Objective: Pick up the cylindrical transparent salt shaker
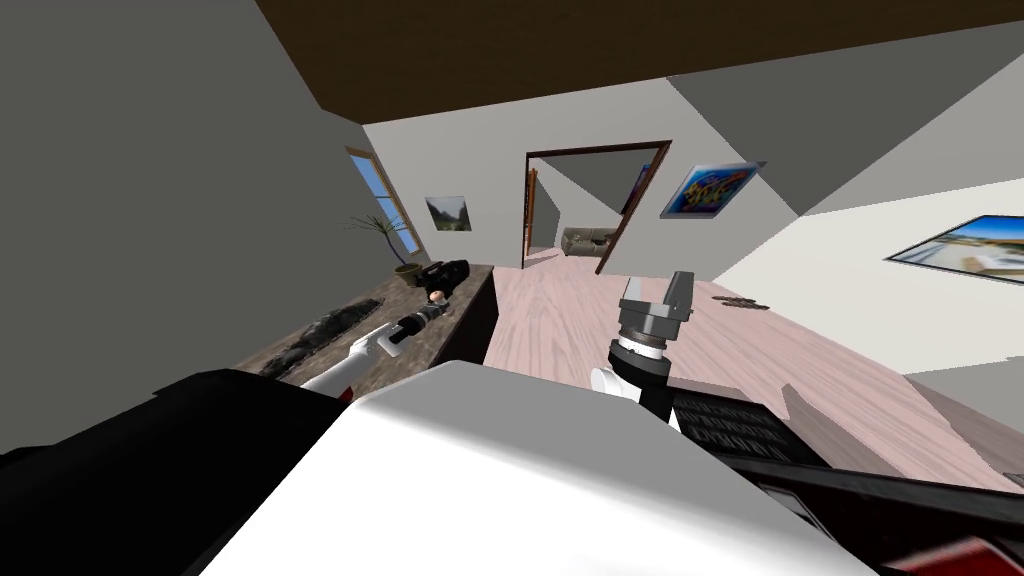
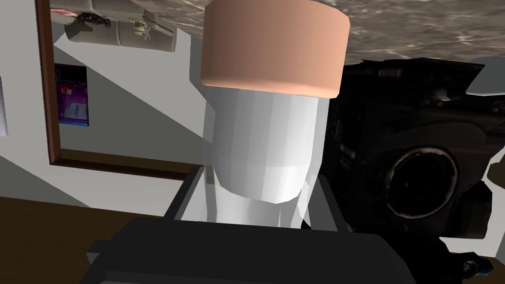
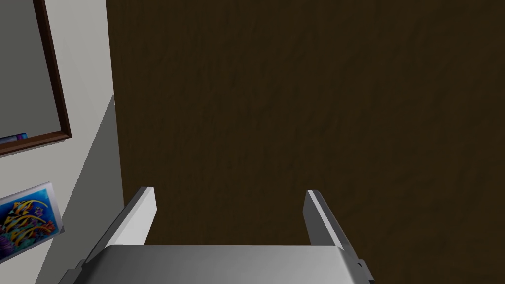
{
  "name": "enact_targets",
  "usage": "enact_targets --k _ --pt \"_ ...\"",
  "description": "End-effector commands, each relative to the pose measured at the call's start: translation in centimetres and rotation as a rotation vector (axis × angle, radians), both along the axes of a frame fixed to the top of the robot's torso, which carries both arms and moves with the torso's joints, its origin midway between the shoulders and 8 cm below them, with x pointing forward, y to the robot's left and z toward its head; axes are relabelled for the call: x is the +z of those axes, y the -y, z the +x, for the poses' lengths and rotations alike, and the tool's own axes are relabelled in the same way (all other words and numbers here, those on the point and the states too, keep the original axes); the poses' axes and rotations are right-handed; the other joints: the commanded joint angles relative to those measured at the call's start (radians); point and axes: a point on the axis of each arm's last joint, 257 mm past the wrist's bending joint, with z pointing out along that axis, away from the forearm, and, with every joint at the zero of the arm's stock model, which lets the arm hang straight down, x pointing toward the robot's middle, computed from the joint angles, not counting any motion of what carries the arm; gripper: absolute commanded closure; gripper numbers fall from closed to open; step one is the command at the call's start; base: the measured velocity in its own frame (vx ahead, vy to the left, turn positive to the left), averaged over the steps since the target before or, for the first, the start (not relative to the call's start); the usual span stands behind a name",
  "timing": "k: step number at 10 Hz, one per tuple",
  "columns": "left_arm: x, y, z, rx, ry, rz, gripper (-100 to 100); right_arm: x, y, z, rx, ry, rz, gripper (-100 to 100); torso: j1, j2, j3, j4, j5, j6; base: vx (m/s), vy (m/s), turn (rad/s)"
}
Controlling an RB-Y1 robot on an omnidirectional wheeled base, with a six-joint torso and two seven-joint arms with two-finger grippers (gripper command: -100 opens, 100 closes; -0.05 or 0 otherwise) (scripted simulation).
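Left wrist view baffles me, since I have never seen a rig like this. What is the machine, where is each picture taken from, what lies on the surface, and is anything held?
It is a two-armed robot in a simulated house. The head view looks steeply down from its head. Each wrist view looks along one gripper from a camera on that hand.

The left arm reaches over a mottled brown counter. On it stand a black camera and a potted plant. Right beside the camera is the salt shaker, pale-bodied with a peach-coloured end.

The left gripper has its two fingers against the shaker's sides, so it looks gripped. Whether it is off the counter I cannot tell. The right gripper is raised over the floor, open and empty.
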Motion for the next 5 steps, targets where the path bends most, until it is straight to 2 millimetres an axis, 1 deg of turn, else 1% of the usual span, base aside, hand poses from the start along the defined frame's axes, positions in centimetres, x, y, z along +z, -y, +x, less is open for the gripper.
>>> enact_targets --k 1,2,3,4,5 --pt "-0.1 0.1 -1.2 0.009 -0.004 0.001 100 0.0 0.0 0.0 0.0 0.0 0.0 0 0.0 0.0 0.0 0.0 0.0 0.0 0.021 0.043 -0.021" --pt "-0.4 0.6 -1.9 0.002 -0.013 -0.003 100 0.0 0.0 0.0 0.0 0.0 0.0 0 0.002 0.0 0.0 0.0 0.0 -0.001 0.013 0.022 0.0" --pt "-0.2 0.9 -1.7 -0.005 -0.007 -0.004 100 0.0 0.0 0.0 0.0 0.0 0.0 0 0.001 0.001 0.0 -0.001 0.001 -0.001 0.002 0.006 0.011" --pt "0.5 -0.4 -2.5 0.041 0.002 0.011 100 0.0 0.0 0.0 0.0 0.0 0.0 0 0.0 0.001 0.0 -0.002 0.003 -0.001 0.011 0.026 -0.133" --pt "0.2 0.1 -3.2 0.033 -0.007 0.008 100 0.0 0.0 0.0 0.0 0.0 0.0 0 0.001 0.001 -0.001 -0.002 0.002 -0.001 0.015 0.042 -0.082"
